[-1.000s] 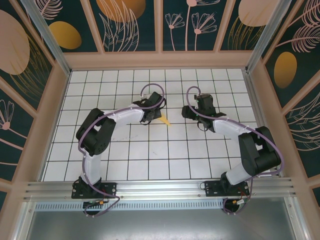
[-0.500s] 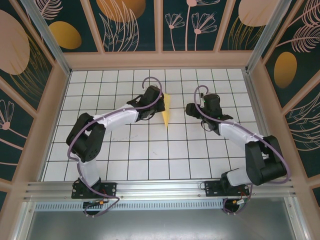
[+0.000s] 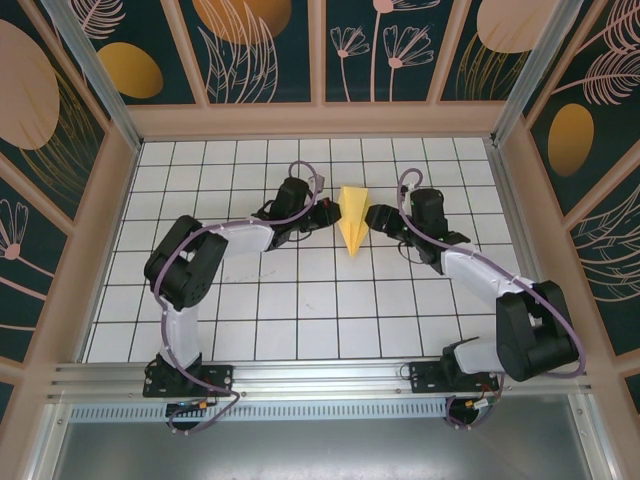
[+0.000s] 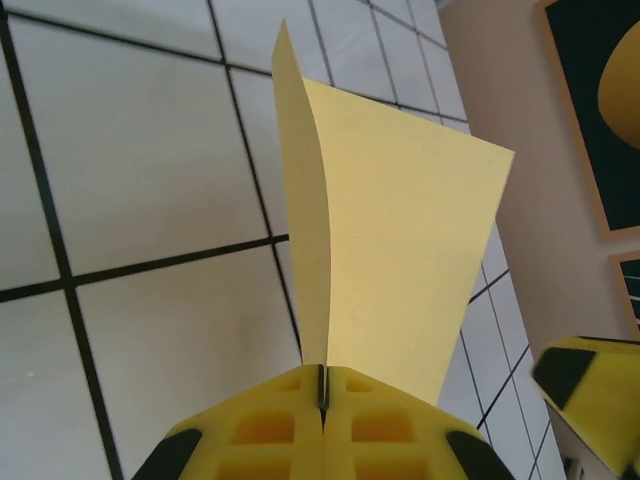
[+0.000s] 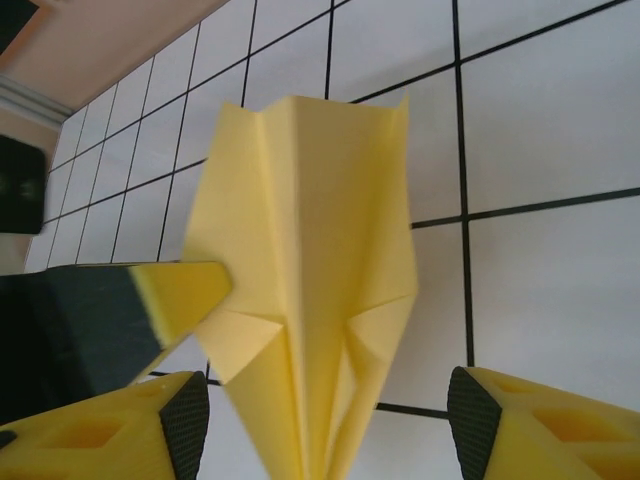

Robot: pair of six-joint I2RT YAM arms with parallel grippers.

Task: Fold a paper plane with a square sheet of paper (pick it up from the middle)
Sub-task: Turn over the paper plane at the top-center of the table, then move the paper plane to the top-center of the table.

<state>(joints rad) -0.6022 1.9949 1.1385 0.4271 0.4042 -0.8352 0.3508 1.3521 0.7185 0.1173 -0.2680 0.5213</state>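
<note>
At the near edge, the two arm bases are sitting bolted to the rail. Both arms are reaching out over the white grid table (image 3: 300, 300) toward its middle. The left arm (image 3: 190, 265) is bending in from the left and the right arm (image 3: 500, 290) is sweeping in from the right, and they are meeting over the far-centre tiles.

There the left gripper (image 4: 322, 385) is pressing its yellow pads tight together on the paper plane (image 3: 352, 218). It is pinching a fold of the yellow paper right at the seam between the fingertips, with the sheet rising away from the jaws.

The right gripper (image 5: 328, 410) is standing just to the right with its jaws well apart. The plane's creased body is running down between the two pads, and neither pad is touching the paper.

From above, the plane is sitting between the two grippers, sharp tip pointing toward the near side, wide tail toward the far side. Whether it is hanging clear of the tiles, I cannot tell.

Beyond it, the pale wooden rim and the dark leaf-patterned panels (image 3: 270, 50) are closing off the far end.
</note>
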